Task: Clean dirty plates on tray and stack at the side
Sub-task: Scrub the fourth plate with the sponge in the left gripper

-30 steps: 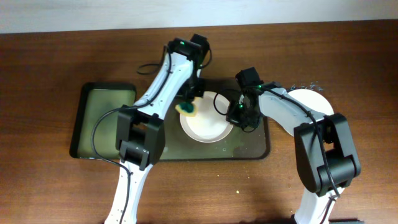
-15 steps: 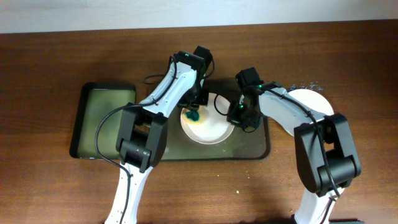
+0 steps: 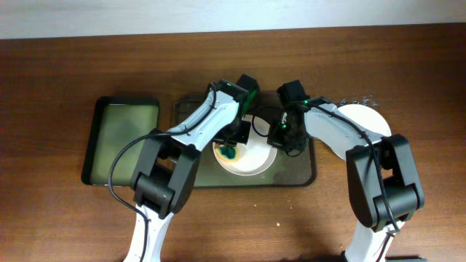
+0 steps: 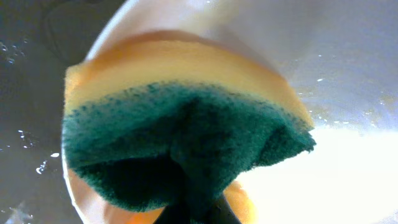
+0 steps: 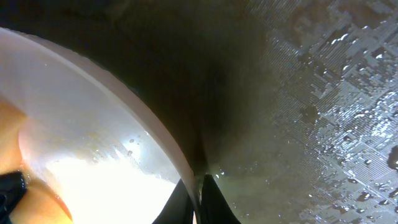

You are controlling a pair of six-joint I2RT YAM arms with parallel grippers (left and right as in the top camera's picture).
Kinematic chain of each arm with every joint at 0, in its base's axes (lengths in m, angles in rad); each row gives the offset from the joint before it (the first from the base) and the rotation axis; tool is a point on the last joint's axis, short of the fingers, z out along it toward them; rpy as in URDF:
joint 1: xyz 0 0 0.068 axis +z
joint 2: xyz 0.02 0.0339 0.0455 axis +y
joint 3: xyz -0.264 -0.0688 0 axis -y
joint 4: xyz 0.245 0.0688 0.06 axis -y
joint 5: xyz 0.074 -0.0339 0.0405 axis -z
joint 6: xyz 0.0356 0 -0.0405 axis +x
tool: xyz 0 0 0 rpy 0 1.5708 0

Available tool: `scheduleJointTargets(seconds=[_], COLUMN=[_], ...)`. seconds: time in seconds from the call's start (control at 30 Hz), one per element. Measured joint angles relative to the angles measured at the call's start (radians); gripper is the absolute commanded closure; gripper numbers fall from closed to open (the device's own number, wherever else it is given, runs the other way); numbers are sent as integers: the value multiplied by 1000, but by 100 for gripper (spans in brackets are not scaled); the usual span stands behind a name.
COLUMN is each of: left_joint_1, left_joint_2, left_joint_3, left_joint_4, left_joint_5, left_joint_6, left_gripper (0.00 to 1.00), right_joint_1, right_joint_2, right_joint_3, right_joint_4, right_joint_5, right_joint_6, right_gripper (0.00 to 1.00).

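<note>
— Plate [image 3: 256, 160] front and centre for you: it lies on the big olive-grey tray [image 3: 295, 169], which sits about midway between the desk's [image 3: 58, 65] left and right edges.

— Both your arms are crowded over it. What's the left gripper [image 3: 231, 151] got?

— It's clamped tight on a sponge [image 3: 228, 153], yellow foam with a green scouring face, down on the left half of the plate. From your left wrist camera the sponge [image 4: 180, 143] is folded over and fills most of the view, green side towards the lens, with the white plate face behind it.

— And your right gripper [image 3: 277, 138]?

— Pinched on the plate's right rim. The right wrist camera shows it plainly: the fingertips close in from either side of the rim at the bottom of the view. White plate to the left of them, and dark tray beaded with water to the right.

— Anything else on the desk?

— A second plate [image 3: 366, 118] rests on the wood just past the tray's right side, towards the right edge, partly under your right arm. Towards the left edge, beside the big tray, sits a smaller tray [image 3: 122, 138], black-rimmed and greenish inside.
</note>
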Motion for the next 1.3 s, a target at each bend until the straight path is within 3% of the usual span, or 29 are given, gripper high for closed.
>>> scheduleJointTargets(seconds=[0.43,0.63,0.73,0.93,1.13,1.3], left_joint_1=[-103,-90,-40,76,-19,2], left_joint_2=[-2,-17,-17,9,13,13], left_joint_3=[-10,-38,-27,21,-5,-24], left_joint_4=[-35,85,121,-2,-33,21], left_joint_5=[-76,-78,-14,216,296,364], left_joint_6=[2,0,-16,-13,40,44], left_gripper=[100,100,100,100,100,100], right_joint_1=[-7,-11,-18,-18,-18,-18], right_joint_2=[-4,-6,-6,-6,-6,-6], right_joint_3=[-2,-2,-2,-2,-3,-3], right_joint_4=[-8,-5,0,2,2,2], right_joint_5=[11,33,36,36,35,35], right_joint_6=[-22,-19,-12,-6,-5,-6], right_gripper=[96,96,96,96,96,96])
